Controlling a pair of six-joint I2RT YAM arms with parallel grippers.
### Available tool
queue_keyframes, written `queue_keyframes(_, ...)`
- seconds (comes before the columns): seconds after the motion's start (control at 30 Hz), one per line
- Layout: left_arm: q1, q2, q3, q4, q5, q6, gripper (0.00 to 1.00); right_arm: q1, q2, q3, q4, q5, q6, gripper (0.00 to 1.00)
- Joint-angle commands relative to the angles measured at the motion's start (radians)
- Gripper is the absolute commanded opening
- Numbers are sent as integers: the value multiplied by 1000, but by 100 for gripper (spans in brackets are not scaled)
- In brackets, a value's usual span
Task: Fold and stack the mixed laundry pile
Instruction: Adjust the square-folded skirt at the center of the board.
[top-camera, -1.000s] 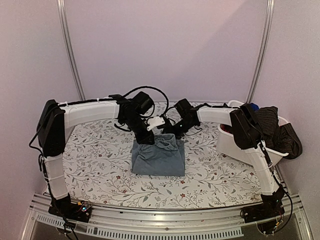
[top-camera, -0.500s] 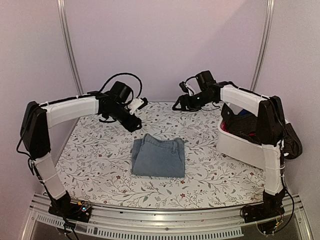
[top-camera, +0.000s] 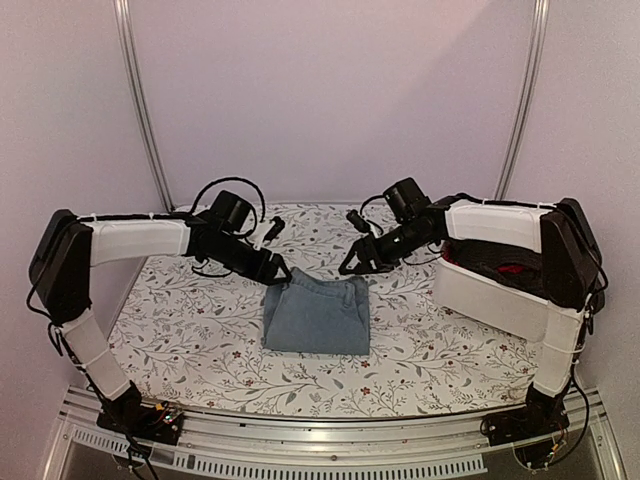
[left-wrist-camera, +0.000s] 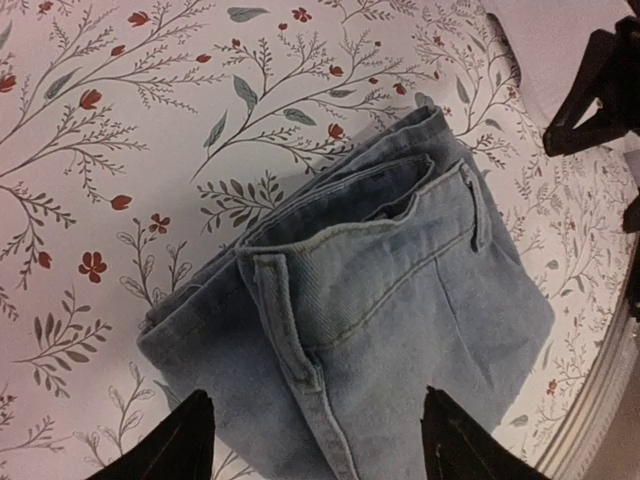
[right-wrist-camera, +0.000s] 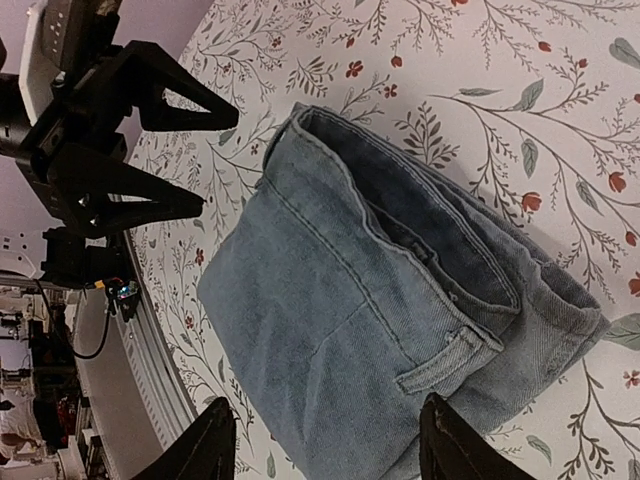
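The folded light blue denim piece (top-camera: 316, 318) lies as a soft rectangle in the middle of the table (top-camera: 180, 320), with bare floral cover on every side. Its stitched seams and a belt loop show. The left hand (top-camera: 280, 271) and right hand (top-camera: 350, 266) hang at its far corners, fingers apart and empty. A smooth white bin (top-camera: 480, 295) stands by the right edge, well apart.

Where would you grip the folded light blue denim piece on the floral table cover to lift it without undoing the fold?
Likely its two far corners along the waistband, left gripper and right gripper coming down from above, one each. Only the upper layers of the light blue denim piece end there in a thick seamed band, so a pinch must take in the layers behind it too.
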Motion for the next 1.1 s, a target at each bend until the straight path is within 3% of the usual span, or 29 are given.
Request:
queue_keyframes(0.0, 14, 62, -10, 145, 116, -126, 70, -14, -62, -17, 23, 35, 21, 61)
queue_keyframes(0.17, 18, 153, 29, 185, 162, -157, 68, -14, -47, -4, 11, 63, 34, 61)
queue_keyframes(0.27, 25, 208, 58, 177, 173, -163, 59, -14, -47, 2, 9, 69, 37, 61)
queue_keyframes(0.33, 33, 228, 69, 176, 177, -169, 48, -14, -46, 5, 8, 71, 36, 61)
queue_keyframes(0.5, 76, 176, -5, 292, 270, -240, 3, -14, -40, 18, -4, 73, 29, 61)
queue_keyframes(0.53, 86, 152, -33, 327, 277, -260, 0, -14, -41, 19, -6, 72, 29, 60)
queue_keyframes(0.67, 126, 105, -141, 466, 290, -345, 0, -14, -41, 21, -2, 61, 27, 60)
queue_keyframes(0.87, 137, 176, -175, 516, 243, -396, 0, -5, -9, 39, 32, 21, 44, 58)
queue_keyframes(1.07, 151, 220, -131, 418, 113, -420, 20, 54, 67, 97, 41, 7, 59, 55)
